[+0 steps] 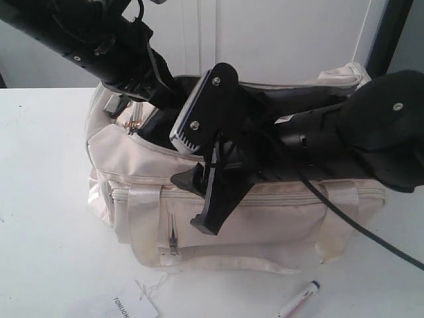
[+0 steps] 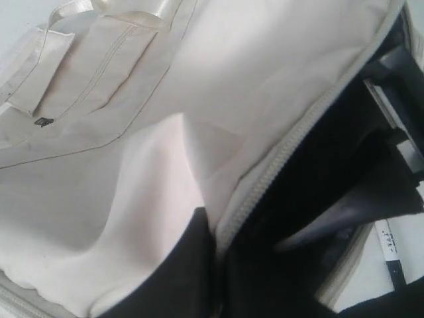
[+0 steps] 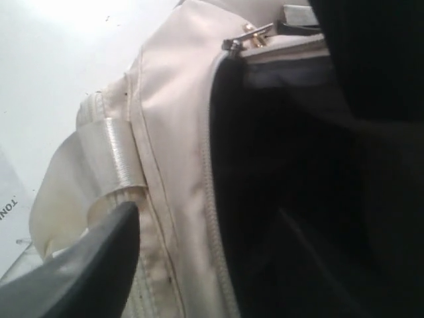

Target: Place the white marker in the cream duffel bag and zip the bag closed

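Note:
The cream duffel bag stands on the white table with its top zip open and the dark lining showing. The white marker lies on the table in front of the bag, free of both grippers; its dark-capped end also shows past the rim. My left gripper is at the bag's left end, its jaws shut on the zip edge of the rim. My right gripper is open and straddles the front rim, one finger outside the wall and the other over the opening.
A white paper tag with black letters lies on the table near the front left of the bag. The zip pull with its gold ring sits at the bag's left end. A black cable hangs across the bag's right front.

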Controlling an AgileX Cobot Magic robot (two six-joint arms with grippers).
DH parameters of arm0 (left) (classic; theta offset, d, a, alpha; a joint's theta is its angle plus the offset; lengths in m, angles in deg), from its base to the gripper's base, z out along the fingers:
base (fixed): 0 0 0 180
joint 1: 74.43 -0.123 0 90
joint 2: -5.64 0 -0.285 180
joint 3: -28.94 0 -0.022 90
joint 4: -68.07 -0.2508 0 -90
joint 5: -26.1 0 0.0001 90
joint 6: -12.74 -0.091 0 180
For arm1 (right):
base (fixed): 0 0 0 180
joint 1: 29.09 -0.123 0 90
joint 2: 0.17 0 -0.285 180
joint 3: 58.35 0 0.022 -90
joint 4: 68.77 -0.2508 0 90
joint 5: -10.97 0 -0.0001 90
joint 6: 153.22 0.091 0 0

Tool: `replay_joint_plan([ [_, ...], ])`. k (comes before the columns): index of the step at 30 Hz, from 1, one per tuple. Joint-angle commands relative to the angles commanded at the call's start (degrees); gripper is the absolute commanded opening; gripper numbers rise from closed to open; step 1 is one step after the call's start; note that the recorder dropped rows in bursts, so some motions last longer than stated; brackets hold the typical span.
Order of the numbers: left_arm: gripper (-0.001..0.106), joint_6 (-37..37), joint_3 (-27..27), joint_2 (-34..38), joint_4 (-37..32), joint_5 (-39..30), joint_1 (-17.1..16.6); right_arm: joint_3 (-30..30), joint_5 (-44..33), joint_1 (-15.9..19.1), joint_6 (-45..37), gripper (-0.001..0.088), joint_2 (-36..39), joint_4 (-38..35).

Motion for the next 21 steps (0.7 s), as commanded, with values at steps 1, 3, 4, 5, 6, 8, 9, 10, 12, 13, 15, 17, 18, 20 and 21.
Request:
replay_joint_plan([
  [1, 0.0, 0.0, 0.0, 0.0, 0.0, 0.0, 0.0, 0.0, -0.14, 0.0, 0.0, 0.0483, 0.0, 0.0],
  [3, 0.0, 0.0, 0.0, 0.0, -0.18, -0.01, 0.0, 0.0, -0.66, 0.0, 0.0, 0.0375, 0.0, 0.0],
  [4, 0.0, -0.24, 0.0, 0.0, -0.19, -0.01, 0.0, 0.0, -1.16, 0.0, 0.0, 0.0307, -0.14, 0.0],
  [5, 0.0, -0.53, 0.0, 0.0, -0.19, -0.01, 0.0, 0.0, -1.63, 0.0, 0.0, 0.0244, -0.15, 0.0],
  [6, 0.0, -1.32, 0.0, 0.0, -0.19, -0.01, 0.0, 0.0, -1.89, 0.0, 0.0, 0.0198, -0.43, 0.0],
  [8, 0.0, -1.59, 0.0, 0.0, -0.91, -0.01, 0.0, 0.0, -2.2, 0.0, 0.0, 0.0104, -0.91, 0.0],
  [9, 0.0, -1.59, 0.0, 0.0, -1.54, -0.01, 0.0, 0.0, -2.35, 0.0, 0.0, 0.0067, -1.24, 0.0],
  [10, 0.0, -1.69, 0.0, 0.0, -2.25, -0.01, 0.0, 0.0, -2.63, 0.0, 0.0, 0.0038, -1.57, 0.0],
  [12, 0.0, -1.69, 0.0, 0.0, -4.16, 0.33, 0.0, 0.0, -2.94, 0.0, 0.0, 0.0001, -2.43, 0.0],
  [13, 0.0, -1.69, 0.0, 0.0, -5.23, 0.34, 0.0, 0.0, -3.3, 0.0, 0.0, 0.0, -2.79, 0.0],
  [15, 0.0, -1.69, 0.0, 0.0, -6.17, 0.42, 0.0, 0.0, -4.6, 0.0, 0.0, 0.0, -3.47, 0.0],
  [17, 0.0, -1.69, 0.0, 0.0, -6.91, 1.35, 0.0, 0.0, -5.83, 0.0, 0.0, 0.0, -3.97, 0.15],
  [18, 0.0, -1.69, 0.0, 0.0, -7.28, 2.28, 0.0, 0.0, -6.55, 0.0, 0.0, 0.0, -4.11, 0.15],
  [20, 0.0, -1.69, 0.0, 0.0, -8.05, 3.77, 0.0, 0.0, -7.59, 0.0, 0.0, 0.0, -4.4, 0.15],
  [21, 0.0, -1.69, 0.0, 0.0, -8.27, 4.75, 0.0, 0.0, -7.86, 0.0, 0.0, 0.0, -4.4, 0.15],
])
